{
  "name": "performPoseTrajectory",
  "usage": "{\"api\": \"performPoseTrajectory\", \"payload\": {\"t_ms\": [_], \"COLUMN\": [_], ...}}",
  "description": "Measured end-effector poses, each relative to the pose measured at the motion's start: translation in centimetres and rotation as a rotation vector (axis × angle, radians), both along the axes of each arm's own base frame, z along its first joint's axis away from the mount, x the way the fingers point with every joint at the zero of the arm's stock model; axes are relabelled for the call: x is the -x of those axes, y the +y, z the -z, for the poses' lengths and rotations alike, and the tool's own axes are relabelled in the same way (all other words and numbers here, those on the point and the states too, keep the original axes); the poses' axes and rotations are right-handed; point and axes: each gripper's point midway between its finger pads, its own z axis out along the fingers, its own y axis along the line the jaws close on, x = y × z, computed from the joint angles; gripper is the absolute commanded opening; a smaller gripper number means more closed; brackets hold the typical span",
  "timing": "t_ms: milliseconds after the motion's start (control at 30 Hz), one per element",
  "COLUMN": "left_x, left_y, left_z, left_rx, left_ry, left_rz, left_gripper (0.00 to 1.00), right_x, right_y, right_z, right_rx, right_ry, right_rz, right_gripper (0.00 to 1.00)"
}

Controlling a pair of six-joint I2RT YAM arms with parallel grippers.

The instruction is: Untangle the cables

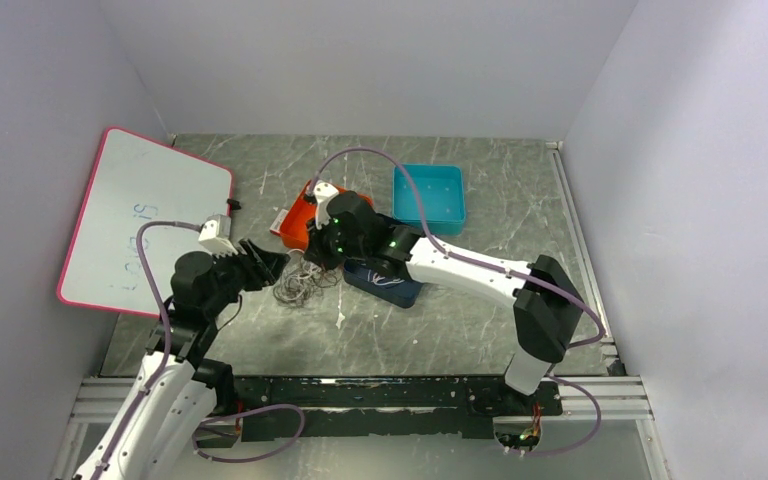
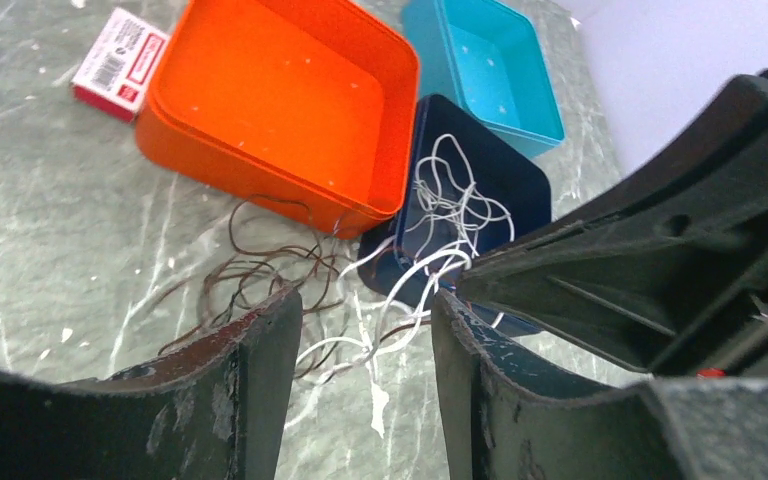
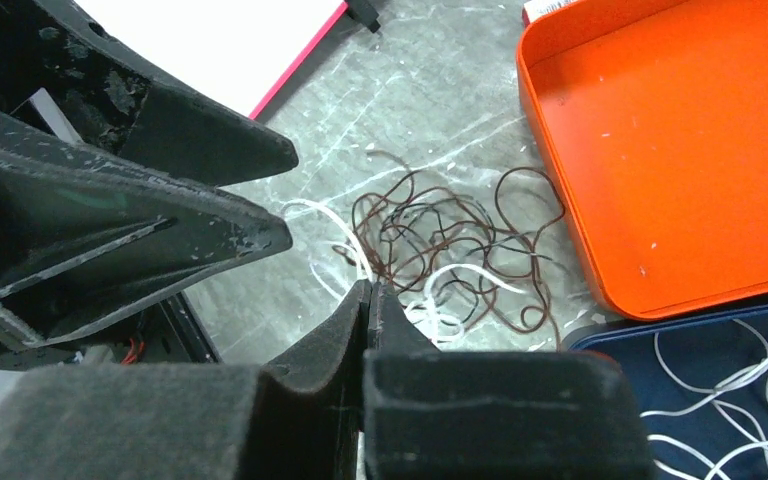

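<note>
Top: cables lying tangled between left gripper and right gripper, whose tips are blending into shadow; whiteboard scribble unreadable. Left wrist: left jaws standing half-open, empty, white cable trailing beneath; box barcode showing, print illegible. Right wrist: right jaws pressing closed against white cable, pinch unclear.

Whiteboard: propped at the worktop's left edge.
Left tray: set mid-worktop, toward the far edge.
Small box: laid just left of the left tray.
Far tray: placed right of the left tray.
Near tray: set before the far tray, against the left tray.
Cables: heaped on the worktop before the left tray; one is carried over the near tray's rim.
Left gripper: held left of the cables.
Right gripper: held at their right.
</note>
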Motion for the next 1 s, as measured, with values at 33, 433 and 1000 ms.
{"api": "performPoseTrajectory", "payload": {"t_ms": [33, 433, 1000], "left_x": [0.0, 0.2, 0.2], "left_y": [-0.3, -2.2, -3.1], "left_z": [-0.2, -1.0, -0.6], "left_rx": [0.001, 0.015, 0.016], "left_ry": [-0.010, -0.049, -0.044], "left_rz": [0.019, 0.146, 0.206], "left_gripper": [0.54, 0.36, 0.07], "right_x": [0.0, 0.0, -0.6], "right_y": [-0.1, -0.8, -1.9], "right_z": [0.0, -0.1, -0.9], "right_rx": [0.000, -0.021, -0.076], "right_ry": [0.003, 0.050, 0.074], "right_rz": [-0.001, -0.016, -0.003], "right_gripper": [0.00, 0.00, 0.29]}}
